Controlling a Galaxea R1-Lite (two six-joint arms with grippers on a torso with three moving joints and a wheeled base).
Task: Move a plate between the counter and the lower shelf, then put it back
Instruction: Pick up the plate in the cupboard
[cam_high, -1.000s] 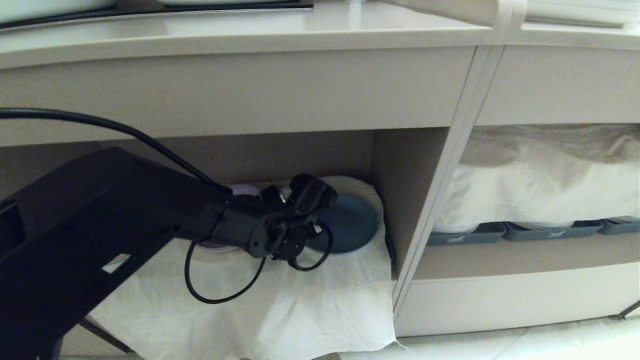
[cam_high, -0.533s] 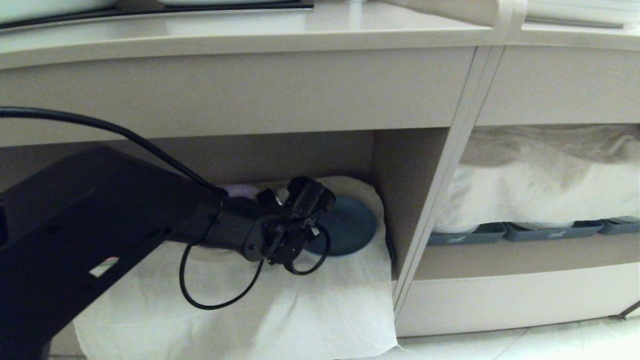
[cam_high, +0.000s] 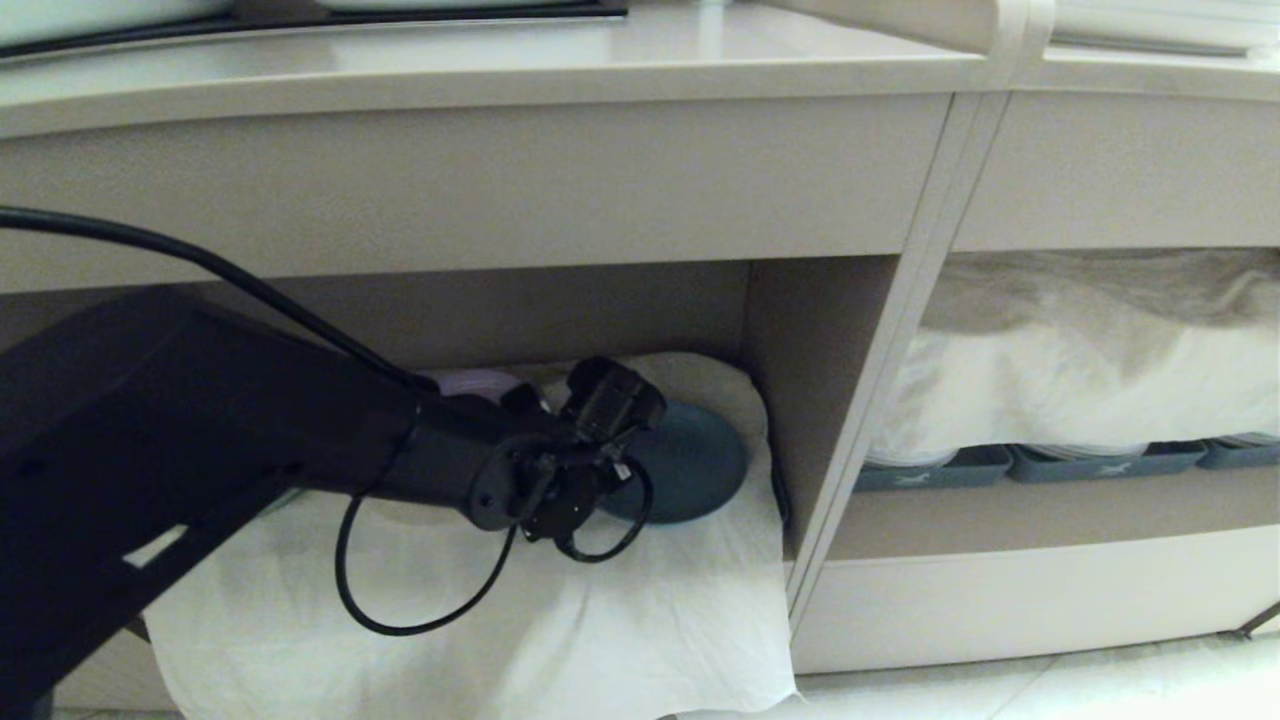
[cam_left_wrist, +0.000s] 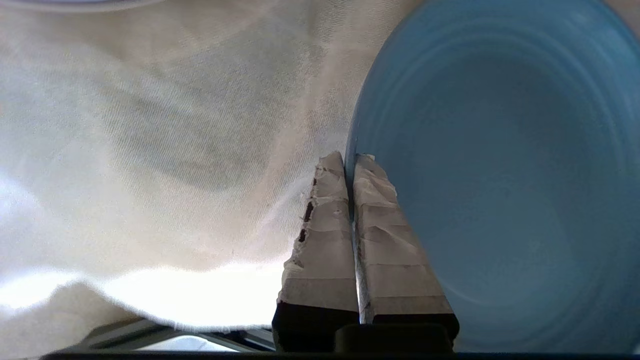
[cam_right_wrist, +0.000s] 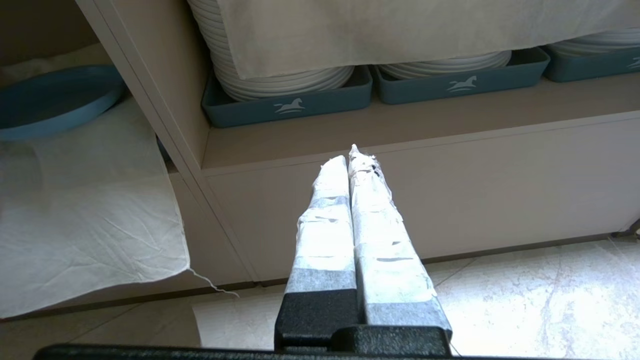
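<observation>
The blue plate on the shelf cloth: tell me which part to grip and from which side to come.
Grip the blue plate by its raised rim on the side toward the shelf opening. The plate lies in the lower shelf on the white cloth, close to the right wall, so that side is likely blocked. The left gripper, shut on the rim, already comes in low from the front-left.

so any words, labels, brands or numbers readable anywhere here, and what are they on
No readable words or numbers in any view.
White horse emblem, no lettering: on the front of the grey-blue trays holding white plates, in the right wrist view.
The same marks on the trays in the head view: too small to read.
Small light patch on the left arm: maybe a sticker, too blurred to read.
The plate and white cloth: no markings.
</observation>
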